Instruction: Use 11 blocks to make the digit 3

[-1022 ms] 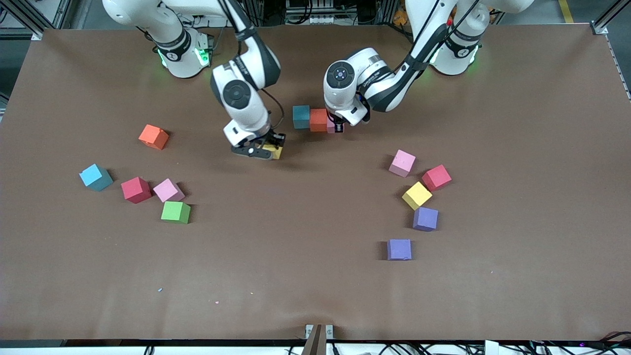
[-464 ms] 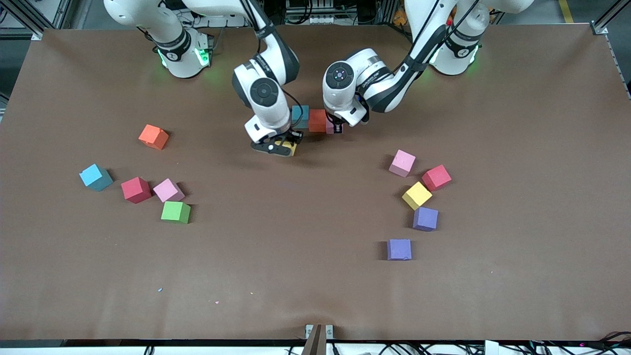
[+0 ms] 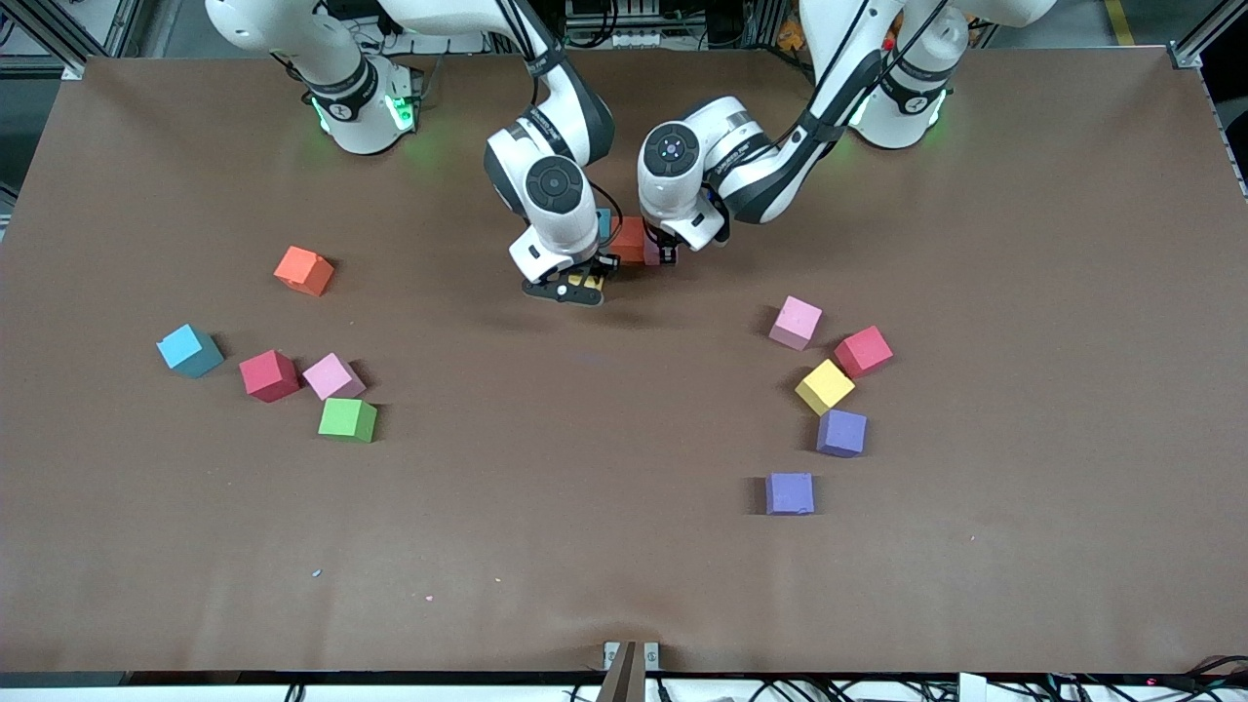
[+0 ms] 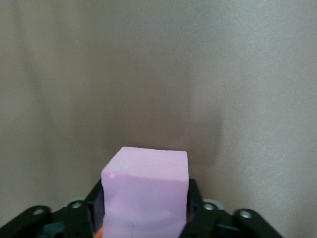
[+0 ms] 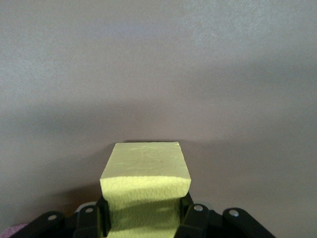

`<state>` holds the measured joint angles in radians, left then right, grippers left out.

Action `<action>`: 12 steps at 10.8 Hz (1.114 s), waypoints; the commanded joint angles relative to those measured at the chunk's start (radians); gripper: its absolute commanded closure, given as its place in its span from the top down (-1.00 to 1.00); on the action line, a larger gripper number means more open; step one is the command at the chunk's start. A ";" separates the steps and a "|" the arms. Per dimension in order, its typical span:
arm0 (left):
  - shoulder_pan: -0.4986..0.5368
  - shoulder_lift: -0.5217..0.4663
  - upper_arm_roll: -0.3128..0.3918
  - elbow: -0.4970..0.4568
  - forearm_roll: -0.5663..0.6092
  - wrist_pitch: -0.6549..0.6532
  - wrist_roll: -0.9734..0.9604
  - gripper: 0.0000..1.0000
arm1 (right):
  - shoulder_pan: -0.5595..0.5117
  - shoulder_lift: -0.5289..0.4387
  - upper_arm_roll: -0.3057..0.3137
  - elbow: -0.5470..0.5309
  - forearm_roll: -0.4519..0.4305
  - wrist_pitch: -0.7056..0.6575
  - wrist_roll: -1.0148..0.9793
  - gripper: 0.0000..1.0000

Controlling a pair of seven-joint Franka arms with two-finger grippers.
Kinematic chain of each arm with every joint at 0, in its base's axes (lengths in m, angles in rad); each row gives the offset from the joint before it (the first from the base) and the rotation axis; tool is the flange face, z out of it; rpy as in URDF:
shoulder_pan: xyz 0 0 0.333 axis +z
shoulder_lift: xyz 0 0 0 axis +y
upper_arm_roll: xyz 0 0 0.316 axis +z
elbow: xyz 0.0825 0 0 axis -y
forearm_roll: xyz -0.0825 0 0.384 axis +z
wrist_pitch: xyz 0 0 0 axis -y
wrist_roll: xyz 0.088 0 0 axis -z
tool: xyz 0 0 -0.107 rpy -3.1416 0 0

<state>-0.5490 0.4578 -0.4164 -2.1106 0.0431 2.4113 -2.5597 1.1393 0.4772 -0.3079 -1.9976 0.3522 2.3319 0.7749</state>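
The digit 3 is only a short row so far, near the counter's edge where the arm bases stand: a teal block (image 3: 604, 222), an orange block (image 3: 629, 240) and a pink block (image 4: 146, 191) in line. The left end effector (image 3: 668, 253) is down over the pink one, its fingers straddling it; whether they have let go I cannot tell. It should lift straight up so the row stays put. The right end effector (image 3: 578, 283) is clamped on a yellow block (image 5: 145, 186), beside the row's teal end. I'd say it should square that block to the row before setting it down flush. Loose blocks lie toward both short edges.
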 commanded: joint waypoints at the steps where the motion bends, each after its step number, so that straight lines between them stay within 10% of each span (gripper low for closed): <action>1: 0.003 0.018 0.001 0.018 -0.005 0.009 -0.010 1.00 | 0.008 0.014 -0.002 0.019 0.021 -0.005 0.004 -0.68; 12: 0.041 -0.080 -0.001 0.015 -0.005 -0.076 0.078 1.00 | 0.053 0.035 0.000 0.011 0.008 -0.011 0.000 -0.64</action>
<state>-0.5300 0.4250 -0.4140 -2.0842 0.0431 2.3790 -2.5157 1.1819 0.4925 -0.3006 -1.9964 0.3522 2.3308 0.7746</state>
